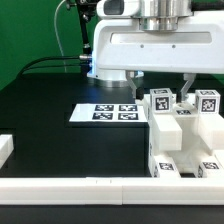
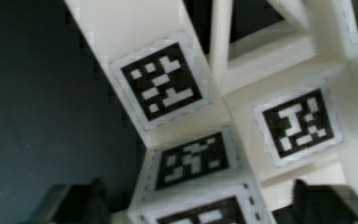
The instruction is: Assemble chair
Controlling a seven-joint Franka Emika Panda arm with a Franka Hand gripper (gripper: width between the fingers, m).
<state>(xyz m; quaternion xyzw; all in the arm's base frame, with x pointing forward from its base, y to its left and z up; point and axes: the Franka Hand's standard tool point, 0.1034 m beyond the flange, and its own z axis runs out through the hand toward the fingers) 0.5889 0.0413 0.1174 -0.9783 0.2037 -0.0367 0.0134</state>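
In the wrist view the chair [image 2: 247,130] fills the frame so closely that its tagged white faces run off every edge but the left. Only the dark fingertips [image 2: 73,203] show, standing wide apart with the tagged structure between them. In the exterior view the gripper [image 1: 160,82] hangs directly above the chair [image 1: 182,135], whose lower part a white rail [image 1: 110,185] partly hides. Beyond, beside the gripper, lies the marker board [image 1: 108,112].
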